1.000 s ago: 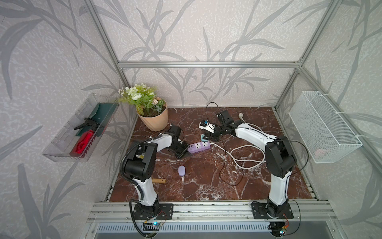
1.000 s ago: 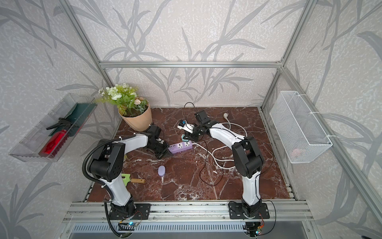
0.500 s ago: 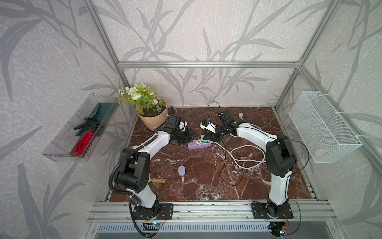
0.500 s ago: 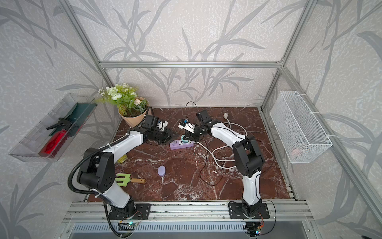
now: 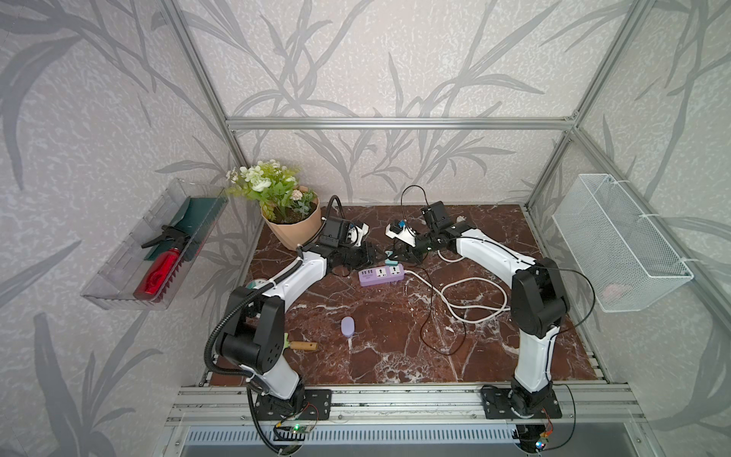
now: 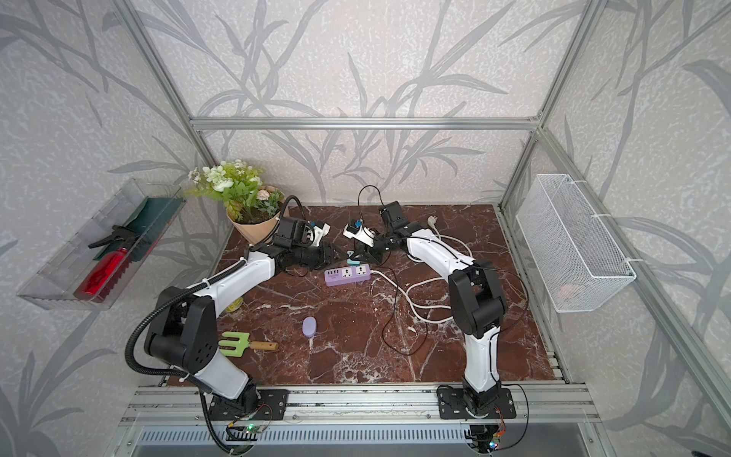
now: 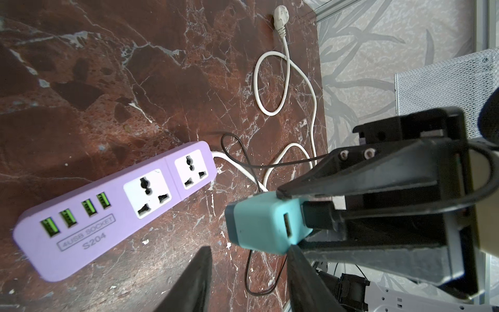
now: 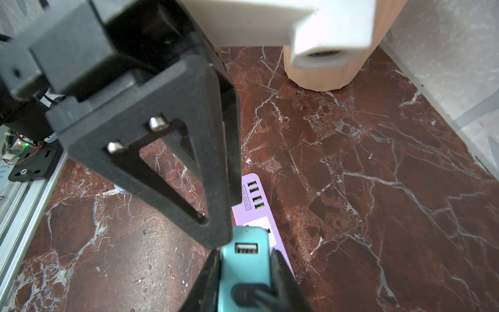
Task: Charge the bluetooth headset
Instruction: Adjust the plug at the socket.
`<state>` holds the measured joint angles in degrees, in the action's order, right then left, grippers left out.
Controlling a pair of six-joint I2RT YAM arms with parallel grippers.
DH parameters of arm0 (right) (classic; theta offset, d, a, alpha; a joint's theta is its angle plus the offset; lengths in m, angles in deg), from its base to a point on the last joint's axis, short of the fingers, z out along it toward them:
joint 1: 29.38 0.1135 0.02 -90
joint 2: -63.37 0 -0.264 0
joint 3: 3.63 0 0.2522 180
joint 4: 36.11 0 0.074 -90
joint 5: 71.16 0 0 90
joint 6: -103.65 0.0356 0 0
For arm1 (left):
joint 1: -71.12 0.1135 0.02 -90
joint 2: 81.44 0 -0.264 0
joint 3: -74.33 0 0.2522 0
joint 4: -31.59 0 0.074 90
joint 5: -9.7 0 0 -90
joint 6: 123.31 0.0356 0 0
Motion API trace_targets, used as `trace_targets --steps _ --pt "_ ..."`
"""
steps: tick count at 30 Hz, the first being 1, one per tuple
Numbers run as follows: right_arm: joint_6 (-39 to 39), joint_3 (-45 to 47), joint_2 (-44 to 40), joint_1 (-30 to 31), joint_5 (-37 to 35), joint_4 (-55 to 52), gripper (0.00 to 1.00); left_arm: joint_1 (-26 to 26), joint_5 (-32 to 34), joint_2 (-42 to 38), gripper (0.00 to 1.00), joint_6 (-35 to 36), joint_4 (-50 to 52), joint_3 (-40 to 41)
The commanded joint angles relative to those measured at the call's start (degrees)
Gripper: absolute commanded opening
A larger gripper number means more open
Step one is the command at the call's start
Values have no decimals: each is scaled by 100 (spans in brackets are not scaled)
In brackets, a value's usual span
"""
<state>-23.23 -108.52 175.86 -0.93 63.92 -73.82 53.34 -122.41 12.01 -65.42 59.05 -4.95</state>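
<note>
R hand (image 8: 246, 272) clamped on teal adapter (image 7: 263, 225), black cable (image 7: 317, 218) plugged into it. L hand (image 7: 249, 251) half-wide, empty, tips just beside adapter: I risk knocking it askew. Power strip (image 7: 113, 208) beneath lies loose, may slide if pushed. Bluetooth headset (image 5: 347, 327) on table (image 5: 395, 356), well in front of both hands.

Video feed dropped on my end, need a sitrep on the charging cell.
Left end effector open beside teal USB adapter. Right end effector shut on it, near purple power strip, sockets empty. Lavender headset case lying apart, ungripped.
</note>
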Motion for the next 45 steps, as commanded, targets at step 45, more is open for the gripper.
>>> trace_targets --steps 45 --pt "-334 65 527 450 -673 683 0 495 -892 734 33 -2735 -1173 324"
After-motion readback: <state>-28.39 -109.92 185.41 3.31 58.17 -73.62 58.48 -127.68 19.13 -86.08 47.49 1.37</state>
